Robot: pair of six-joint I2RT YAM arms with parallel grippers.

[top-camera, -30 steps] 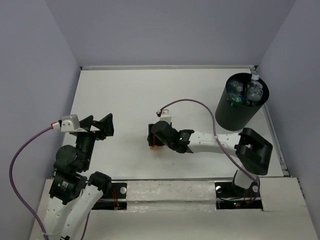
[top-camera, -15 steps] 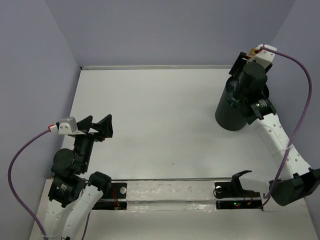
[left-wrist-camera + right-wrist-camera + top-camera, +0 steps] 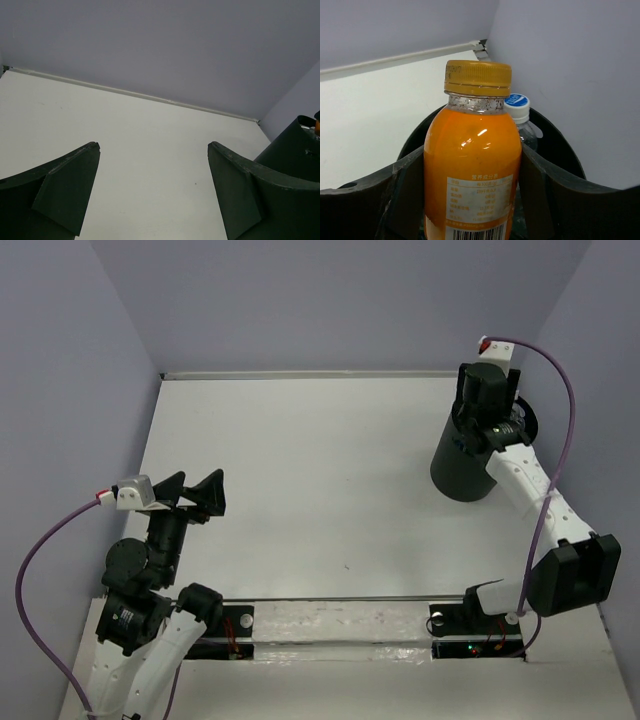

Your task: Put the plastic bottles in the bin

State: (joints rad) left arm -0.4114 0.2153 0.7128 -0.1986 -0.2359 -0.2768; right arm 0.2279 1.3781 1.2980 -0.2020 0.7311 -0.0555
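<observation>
In the overhead view, the tall black cylindrical plastic bin (image 3: 462, 468) stands at the upper right of the white table (image 3: 320, 460). The right arm (image 3: 520, 475) reaches up to it, and its wrist sits over the bin's mouth and hides what is inside. At the lower left, the left gripper (image 3: 197, 492) is raised over the table's left edge with its jaws spread wide and nothing between them.

In the left wrist view, the two dark fingers (image 3: 65, 190) stand far apart at the bottom corners, with only bare table between them. The bin shows at the right edge of the frame.

In the right wrist view, the right gripper (image 3: 472, 160) is closed on a squat orange plastic bottle (image 3: 472, 150). One finger presses each side of its body, and the bottle stands upright in the centre of the frame. Behind it curves the bin's rim, and a clear bottle with a blue cap (image 3: 519, 111) stands inside the bin, just right of the squat orange plastic bottle's neck.
</observation>
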